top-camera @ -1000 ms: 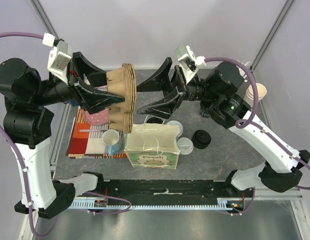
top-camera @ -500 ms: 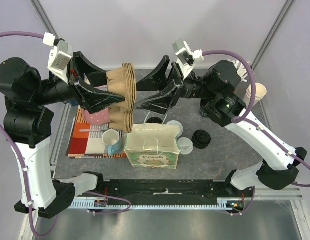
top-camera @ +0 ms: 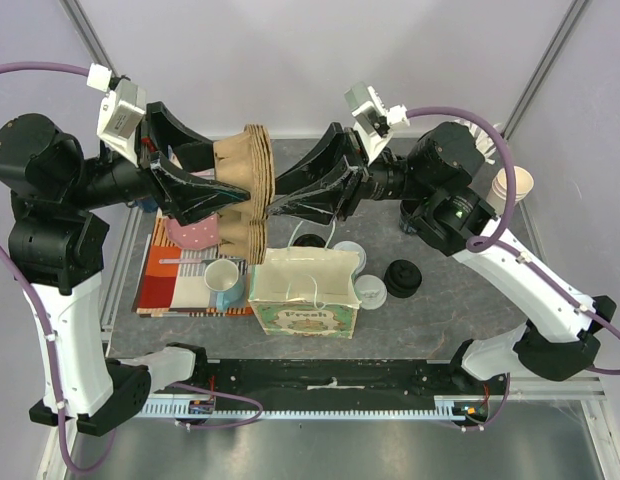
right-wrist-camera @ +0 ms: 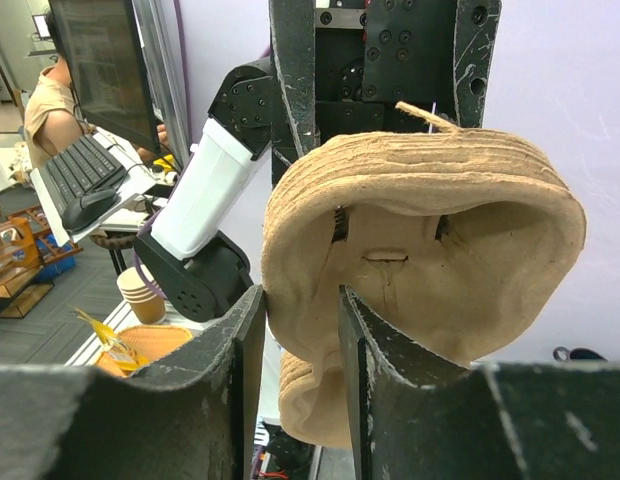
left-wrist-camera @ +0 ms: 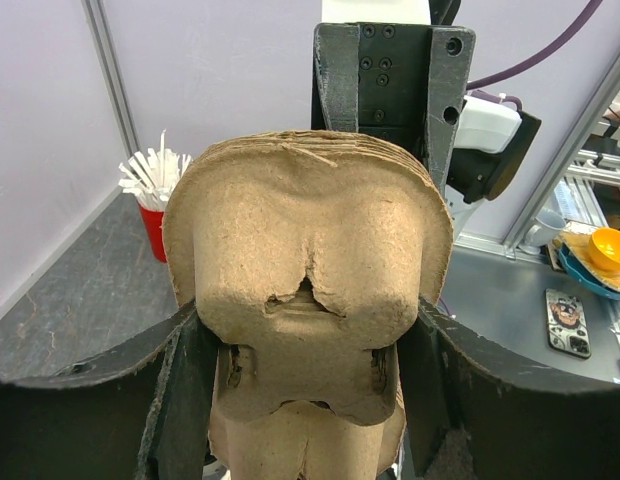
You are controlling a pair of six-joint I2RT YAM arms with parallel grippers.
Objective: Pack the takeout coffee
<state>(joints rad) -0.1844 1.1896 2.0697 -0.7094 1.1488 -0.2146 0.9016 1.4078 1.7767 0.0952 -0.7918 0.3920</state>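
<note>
A stack of brown pulp cup carriers hangs in the air on its side above the table. My left gripper is shut on it, with a finger pressed against each flank of the stack. From the right, my right gripper has its fingers on either side of a corner lobe of the outermost carrier, not yet closed on the pulp. Two takeout coffee cups with white lids stand on the table behind and right of the paper bag, the first partly hidden by it.
A black lidless cup and a loose black lid sit near the coffees. A striped mat holds a pink dotted bowl and a mug. Stacked paper cups stand far right, a red cup of straws at the back.
My right gripper's jaws have narrowed around the carrier's edge. The left arm and the stack have stayed still.
</note>
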